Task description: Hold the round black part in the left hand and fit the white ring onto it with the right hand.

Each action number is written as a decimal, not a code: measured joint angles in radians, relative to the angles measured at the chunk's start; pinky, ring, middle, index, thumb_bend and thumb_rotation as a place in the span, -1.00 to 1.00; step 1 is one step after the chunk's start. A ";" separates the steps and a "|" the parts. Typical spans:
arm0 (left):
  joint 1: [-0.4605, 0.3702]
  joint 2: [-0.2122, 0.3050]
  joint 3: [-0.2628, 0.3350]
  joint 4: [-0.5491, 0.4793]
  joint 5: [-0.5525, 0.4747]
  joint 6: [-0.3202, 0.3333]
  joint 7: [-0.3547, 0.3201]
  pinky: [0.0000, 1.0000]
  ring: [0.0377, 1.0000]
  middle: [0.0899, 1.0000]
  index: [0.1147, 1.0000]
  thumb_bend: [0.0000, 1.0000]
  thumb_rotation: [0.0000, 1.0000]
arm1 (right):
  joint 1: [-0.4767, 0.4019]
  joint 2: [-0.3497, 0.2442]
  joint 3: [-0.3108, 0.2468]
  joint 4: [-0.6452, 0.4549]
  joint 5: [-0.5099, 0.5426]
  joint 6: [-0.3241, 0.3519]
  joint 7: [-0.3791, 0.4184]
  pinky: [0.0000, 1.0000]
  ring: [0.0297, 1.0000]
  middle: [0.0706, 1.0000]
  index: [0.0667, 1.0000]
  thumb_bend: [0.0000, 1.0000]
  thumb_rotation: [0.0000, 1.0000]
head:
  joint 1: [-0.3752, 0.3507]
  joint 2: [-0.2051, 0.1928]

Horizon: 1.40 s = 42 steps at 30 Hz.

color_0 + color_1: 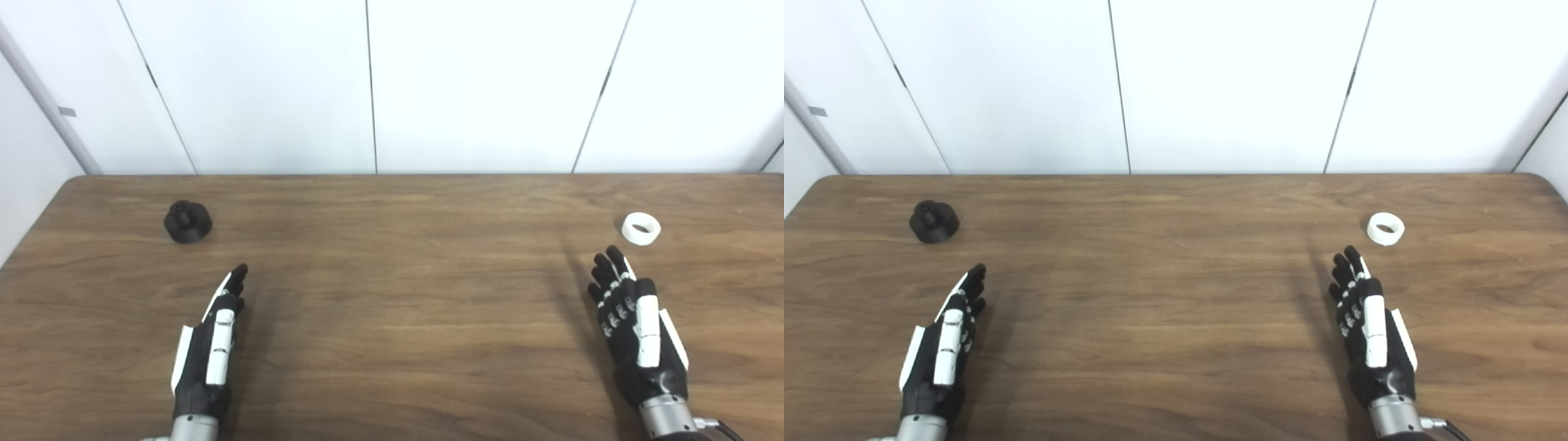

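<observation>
Left hand (208,349) lies over the wooden surface (392,306), fingers straight and holding nothing; the round black part (187,221) sits ahead of it, apart. Right hand (637,334) is likewise spread and empty, the white ring (640,228) just beyond its fingertips

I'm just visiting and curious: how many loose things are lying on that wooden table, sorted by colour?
Black: 1, the round black part
White: 1, the white ring
Total: 2 loose things on the table, neither held by a hand.
</observation>
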 measured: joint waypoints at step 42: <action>-0.010 -0.020 -0.062 0.031 0.131 -0.078 0.048 1.00 1.00 0.94 0.89 0.05 0.65 | -0.053 -0.090 -0.031 0.113 0.046 -0.086 0.093 1.00 1.00 1.00 1.00 0.02 1.00 | 0.305 -0.196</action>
